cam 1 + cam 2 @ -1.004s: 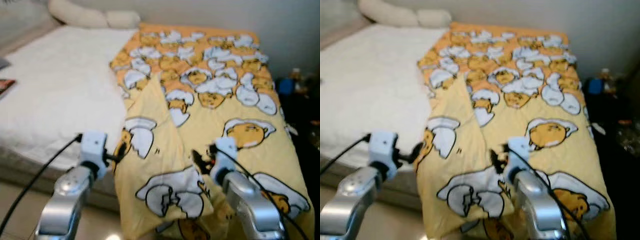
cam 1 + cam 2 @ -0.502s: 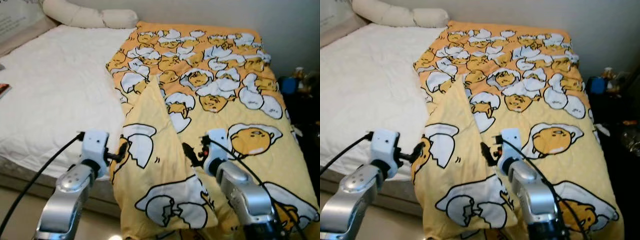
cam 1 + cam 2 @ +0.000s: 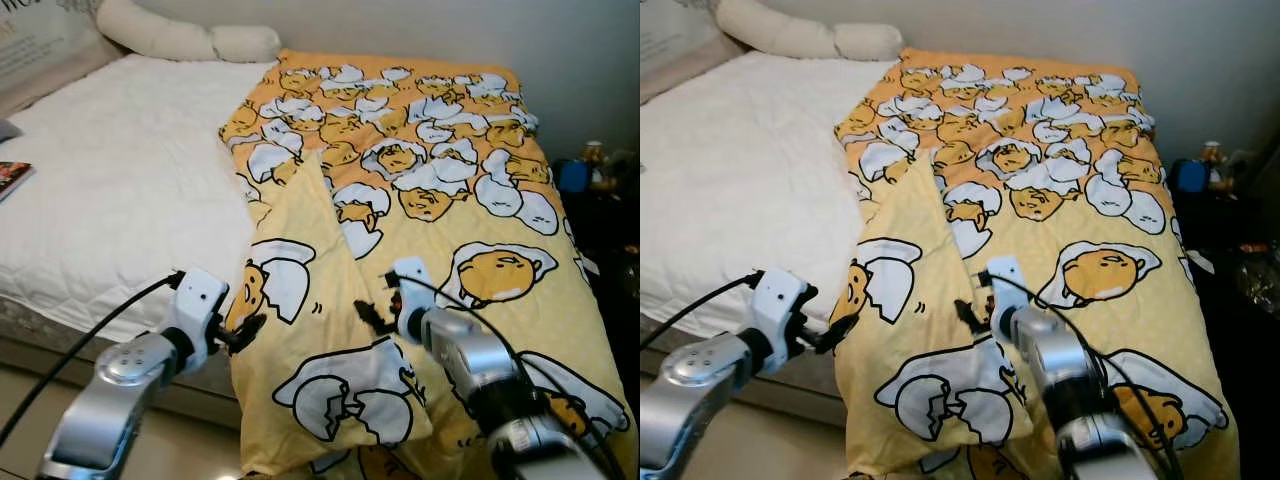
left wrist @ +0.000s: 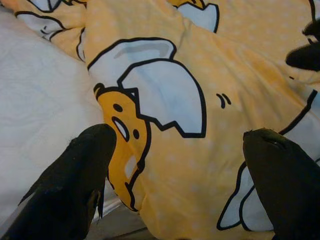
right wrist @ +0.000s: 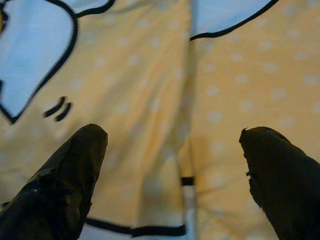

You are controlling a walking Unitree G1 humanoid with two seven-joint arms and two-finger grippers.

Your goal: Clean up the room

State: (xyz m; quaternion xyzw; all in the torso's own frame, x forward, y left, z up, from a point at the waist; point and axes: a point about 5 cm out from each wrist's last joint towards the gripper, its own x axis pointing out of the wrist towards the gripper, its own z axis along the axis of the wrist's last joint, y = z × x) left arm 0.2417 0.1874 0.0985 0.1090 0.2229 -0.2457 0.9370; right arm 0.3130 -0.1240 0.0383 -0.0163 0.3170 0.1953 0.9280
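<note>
Notably, the yellow blanket lay over the right half of the bed, one flap folded back near the foot. The left claw stood open at that flap's edge; the right claw hovered open above the fold. Closing on a single layer risked dragging the blanket askew or off the mattress.

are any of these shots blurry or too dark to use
Left and right eye views: sharp, evenly lit, the yellow blanket crisp. Left wrist view: print clear, black fingers soft. Right wrist view: softest, the fabric slightly out of focus.
</note>
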